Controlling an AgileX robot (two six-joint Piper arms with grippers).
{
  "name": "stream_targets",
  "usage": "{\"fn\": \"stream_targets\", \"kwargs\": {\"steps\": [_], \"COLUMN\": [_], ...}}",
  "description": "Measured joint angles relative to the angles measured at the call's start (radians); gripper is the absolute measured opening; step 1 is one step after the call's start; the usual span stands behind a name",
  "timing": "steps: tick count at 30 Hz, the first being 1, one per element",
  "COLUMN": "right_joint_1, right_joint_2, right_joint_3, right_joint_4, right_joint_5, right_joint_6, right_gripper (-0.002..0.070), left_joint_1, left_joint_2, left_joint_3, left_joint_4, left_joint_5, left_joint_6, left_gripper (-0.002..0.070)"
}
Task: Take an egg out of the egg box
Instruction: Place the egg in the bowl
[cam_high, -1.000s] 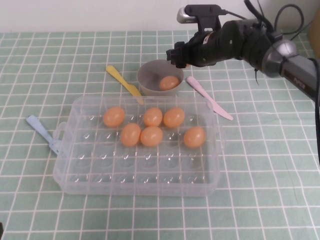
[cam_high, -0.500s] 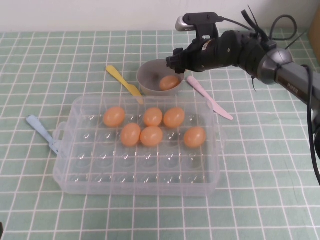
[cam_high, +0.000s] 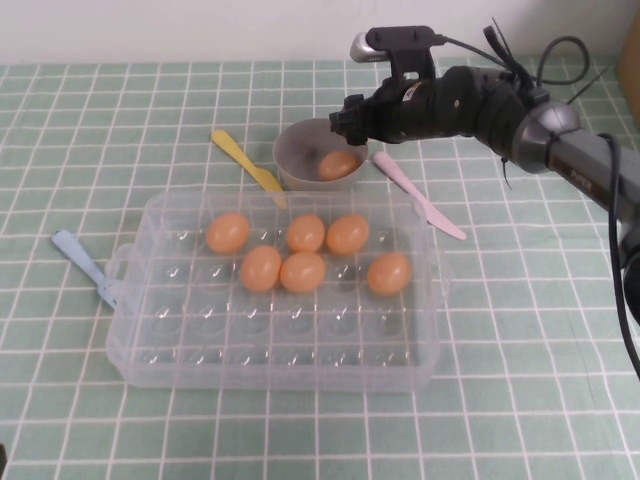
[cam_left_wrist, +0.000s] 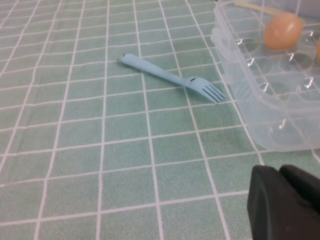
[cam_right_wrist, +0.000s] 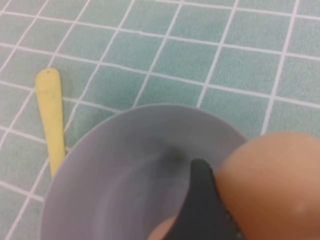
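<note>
The clear plastic egg box (cam_high: 140, 345) sits mid-table with several orange-tan eggs (cam_high: 303, 272) in its far dimples. My right gripper (cam_high: 350, 118) hovers just above the far-right rim of a grey bowl (cam_high: 295, 150). It is shut on an egg (cam_right_wrist: 272, 185), which presses against its black finger (cam_right_wrist: 200, 200). Another egg (cam_high: 338, 164) lies in the bowl beneath it. My left gripper (cam_left_wrist: 280, 172) is shut and empty, low over the tablecloth near the box's left corner (cam_left_wrist: 280, 125).
A yellow spatula (cam_high: 248, 162) lies left of the bowl and a pink knife (cam_high: 420, 198) right of it. A blue fork (cam_high: 85, 265) rests by the box's left handle. The green checked cloth covers the table.
The right arm has shifted slightly down and left, closer over the bowl, with the egg still held. Eggs in the box have not moved.
</note>
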Motion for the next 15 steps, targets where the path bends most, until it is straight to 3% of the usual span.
{"fn": "stream_targets", "kwargs": {"steps": [15], "right_joint_1": [-0.010], "right_joint_2": [0.018], "right_joint_3": [0.000], "right_joint_4": [0.070], "right_joint_5": [0.037], "right_joint_6": [-0.028], "right_gripper": [0.0425], "left_joint_1": [0.000], "left_joint_2": [0.000], "left_joint_3": [0.000], "left_joint_4": [0.000], "left_joint_5": [0.000], "left_joint_6": [0.000], "left_gripper": [-0.0003]}}
